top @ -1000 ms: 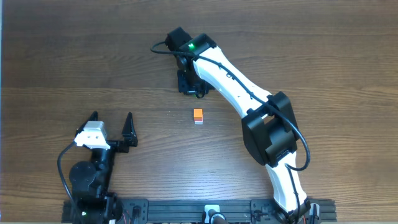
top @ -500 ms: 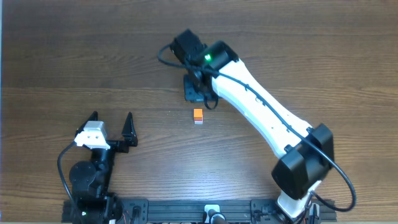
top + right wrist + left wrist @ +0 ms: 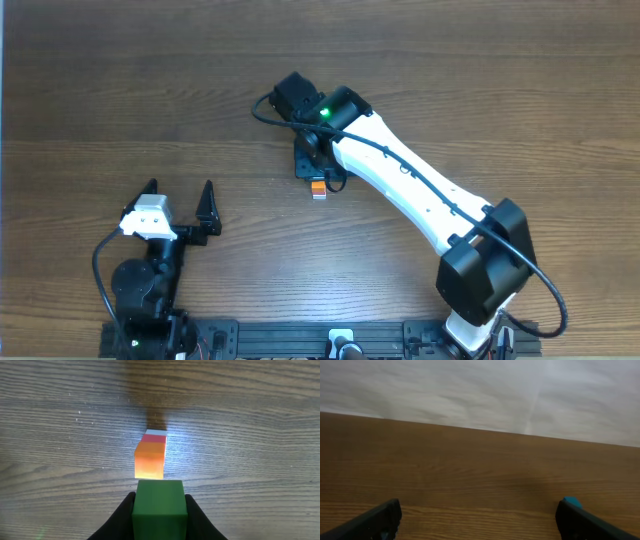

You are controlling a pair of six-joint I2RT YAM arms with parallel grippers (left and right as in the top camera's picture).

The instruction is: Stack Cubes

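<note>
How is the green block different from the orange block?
The plain green cube is gripped by the right claw; the plain orange cube is untouched. The orange cube tops a small stack on the wooden table; the green cube is not on it yet. Both are same-shaped blocks.

Just ahead of the right fingers (image 3: 196,519), which clamp a green cube (image 3: 160,505), the orange cube (image 3: 150,462) stands on a lower cube (image 3: 155,435). That small stack blocks the way straight forward. To either side of it and beyond it the table (image 3: 260,420) lies bare. Between and ahead of the spread left fingers (image 3: 375,520), open table runs to its far edge, where a pale wall (image 3: 470,395) rises.
</note>
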